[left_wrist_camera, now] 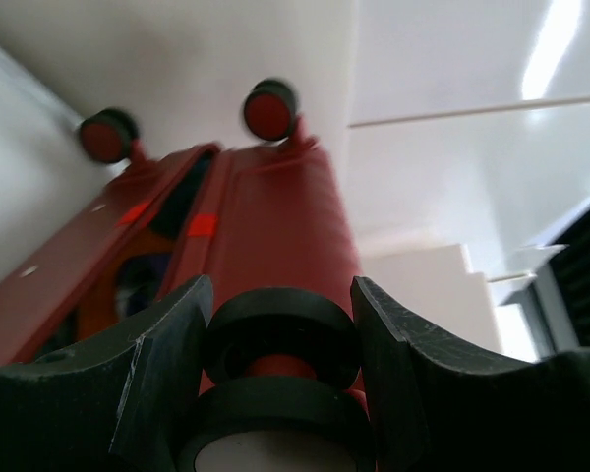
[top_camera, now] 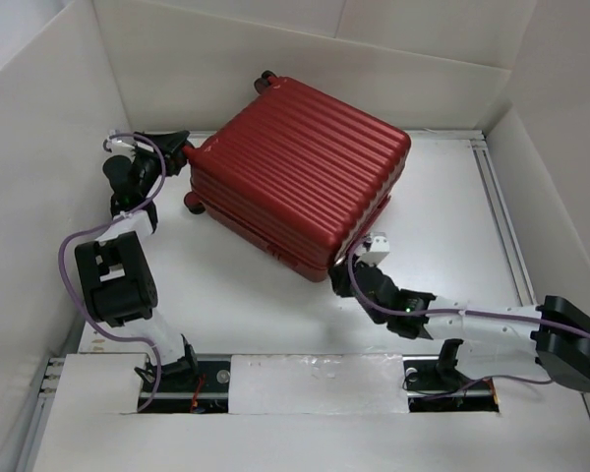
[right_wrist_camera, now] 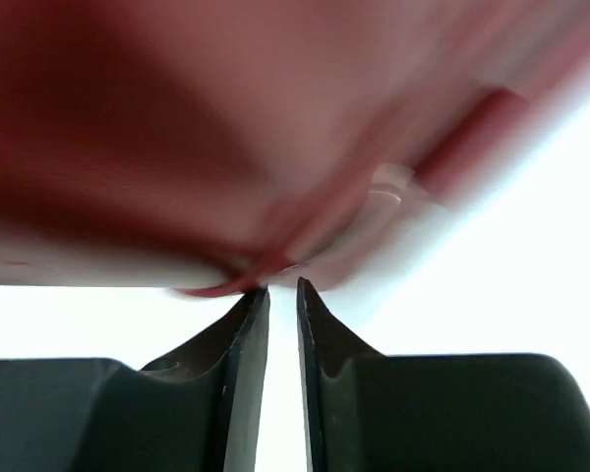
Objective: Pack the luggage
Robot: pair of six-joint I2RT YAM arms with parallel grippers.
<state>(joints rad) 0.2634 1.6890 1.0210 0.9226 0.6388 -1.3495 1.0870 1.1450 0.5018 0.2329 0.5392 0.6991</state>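
The luggage (top_camera: 305, 177) is a dark-red ribbed suitcase lying flat at the middle back of the table, its two shells together. My left gripper (top_camera: 177, 152) is at its left corner. In the left wrist view the fingers (left_wrist_camera: 167, 344) clamp a black double wheel (left_wrist_camera: 280, 329) of the luggage (left_wrist_camera: 275, 216). A narrow gap between the shells shows there. My right gripper (top_camera: 346, 273) is at the near corner. In the right wrist view its fingertips (right_wrist_camera: 283, 287) are almost together with nothing between them, just under the blurred red shell (right_wrist_camera: 177, 128).
White walls close in the table on the left, back and right. An aluminium rail (top_camera: 501, 206) runs along the right side. Two more wheels (left_wrist_camera: 270, 108) stick out at the suitcase's far end, one visible from above (top_camera: 265, 79). Another wheel (top_camera: 192, 204) is on the left side.
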